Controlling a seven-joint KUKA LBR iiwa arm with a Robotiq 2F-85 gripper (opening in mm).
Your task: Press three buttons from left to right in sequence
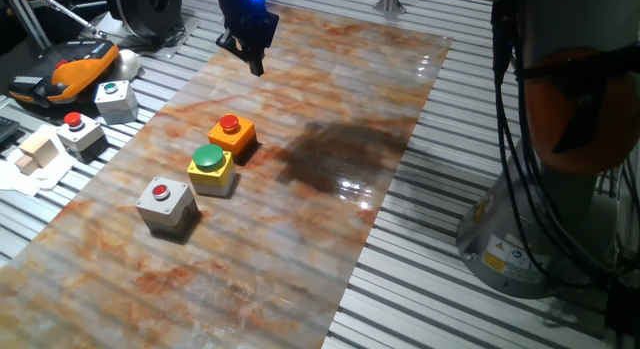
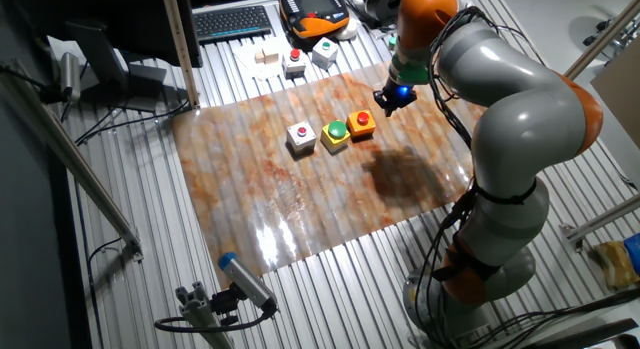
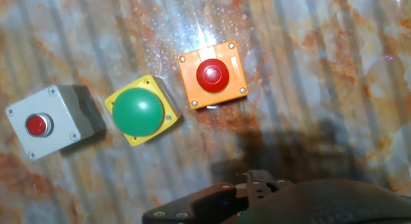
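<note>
Grey box (image 1: pixel 165 203), yellow box (image 1: pixel 211 169), orange box (image 1: pixel 232 134) in a row mid-mat, yellow almost touching orange. Gripper (image 1: pixel 253 55) hovers beyond the orange box, touching nothing; fingers shut.

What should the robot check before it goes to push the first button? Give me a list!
1. All three buttons in a row on the mat: grey box, yellow box, orange box: ok.
2. Nothing lying on top of any button: ok.
3. First one to press is the grey box's red button, leftmost in the hand view: ok, in plain sight.
4. Gripper above the grey box: not ok, it hangs in the air nearer the orange box.
5. Fingers open or shut: shut.
6. Extra boxes off the mat are out of the way: ok.
</note>
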